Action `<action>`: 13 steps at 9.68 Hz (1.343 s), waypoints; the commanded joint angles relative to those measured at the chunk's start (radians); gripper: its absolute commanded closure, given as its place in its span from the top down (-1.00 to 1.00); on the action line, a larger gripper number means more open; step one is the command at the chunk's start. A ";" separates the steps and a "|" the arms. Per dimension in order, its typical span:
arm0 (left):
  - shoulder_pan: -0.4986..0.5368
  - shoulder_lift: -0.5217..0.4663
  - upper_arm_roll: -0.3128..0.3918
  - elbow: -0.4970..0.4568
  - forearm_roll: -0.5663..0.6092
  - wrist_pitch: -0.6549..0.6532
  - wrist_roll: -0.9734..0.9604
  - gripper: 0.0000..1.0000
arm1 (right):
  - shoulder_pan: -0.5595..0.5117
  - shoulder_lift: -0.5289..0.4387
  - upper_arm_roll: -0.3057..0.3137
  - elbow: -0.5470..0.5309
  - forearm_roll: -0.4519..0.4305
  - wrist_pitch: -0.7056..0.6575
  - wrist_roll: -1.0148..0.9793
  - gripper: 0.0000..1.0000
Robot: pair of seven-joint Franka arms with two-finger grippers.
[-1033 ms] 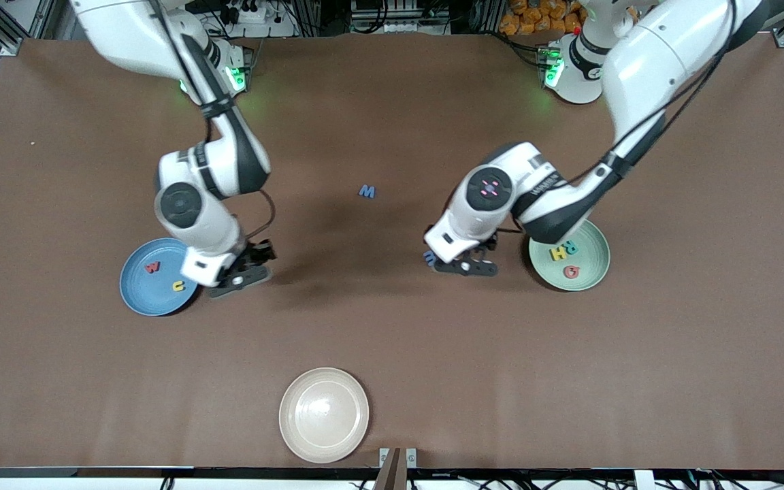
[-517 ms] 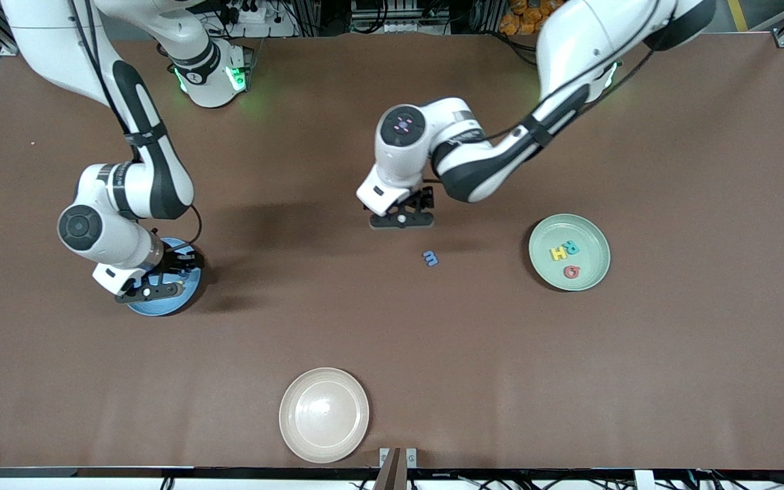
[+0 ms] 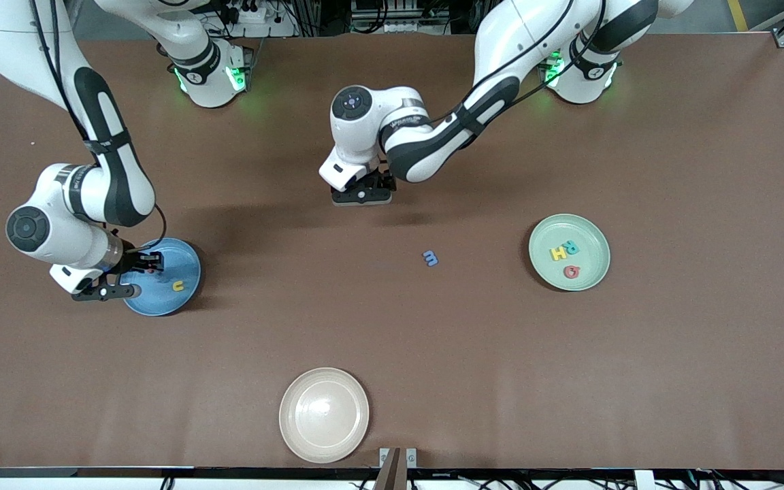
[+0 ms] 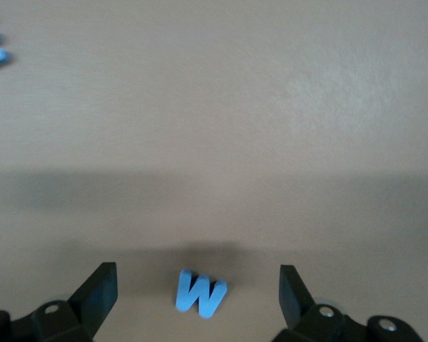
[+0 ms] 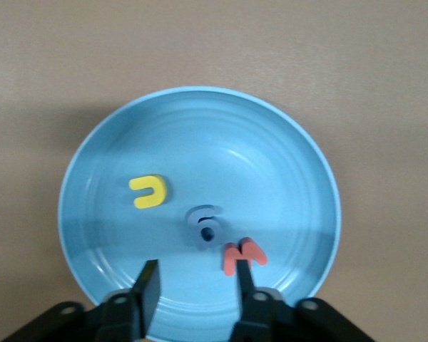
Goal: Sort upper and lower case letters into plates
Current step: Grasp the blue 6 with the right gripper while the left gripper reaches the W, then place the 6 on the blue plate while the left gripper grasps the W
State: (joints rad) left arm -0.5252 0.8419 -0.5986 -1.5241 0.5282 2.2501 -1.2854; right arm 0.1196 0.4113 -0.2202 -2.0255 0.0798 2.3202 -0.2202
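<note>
My left gripper [image 3: 363, 192] [image 4: 197, 288] hangs open low over the middle of the table, with a blue letter M [image 4: 200, 293] lying on the table between its fingers, apart from both. In the front view the hand hides that letter. My right gripper [image 3: 135, 271] [image 5: 196, 288] is open and holds nothing above the sky blue plate [image 3: 184, 262] [image 5: 271, 164]. In that plate lie a yellow u [image 5: 150, 192], a small blue letter [image 5: 205, 226] and a red letter [image 5: 244, 255]. The mint green plate [image 3: 593, 235] holds a teal R [image 3: 570, 248], a yellow H [image 3: 558, 254] and a red letter [image 3: 572, 272].
A blue lower case m [image 3: 430, 258] lies loose on the table between the two plates, nearer the front camera than the left gripper. A cream-white plate [image 3: 324, 415] sits near the front edge.
The left arm swung from beside the green plate to over the blue M. The right arm moved over the blue plate and its fingers opened; a blue letter now lies in that plate.
</note>
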 commanded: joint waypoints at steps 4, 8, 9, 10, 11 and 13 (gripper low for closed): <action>-0.036 0.046 0.020 0.025 -0.010 0.013 0.061 1.00 | -0.034 0.038 0.016 0.034 0.008 -0.015 0.004 1.00; -0.039 0.048 0.033 0.005 -0.013 0.013 0.104 1.00 | -0.032 0.038 0.015 0.031 0.008 -0.016 0.002 1.00; -0.044 0.048 0.033 0.004 -0.016 0.013 0.104 1.00 | -0.032 0.038 0.015 0.031 0.008 -0.016 0.001 1.00; -0.045 0.048 0.033 -0.005 -0.014 0.013 0.106 1.00 | -0.032 0.038 0.015 0.031 0.008 -0.016 -0.001 1.00; -0.047 0.048 0.033 -0.019 -0.010 0.014 0.115 1.00 | -0.032 0.038 0.015 0.031 0.008 -0.016 -0.001 1.00; -0.048 0.046 0.033 -0.044 -0.008 0.014 0.135 1.00 | -0.032 0.038 0.015 0.031 0.008 -0.016 -0.002 1.00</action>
State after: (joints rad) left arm -0.5660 0.8950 -0.5737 -1.5516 0.5282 2.2635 -1.1803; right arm 0.1036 0.4437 -0.2185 -2.0108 0.0818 2.3190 -0.2205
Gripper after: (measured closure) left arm 0.000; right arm 0.000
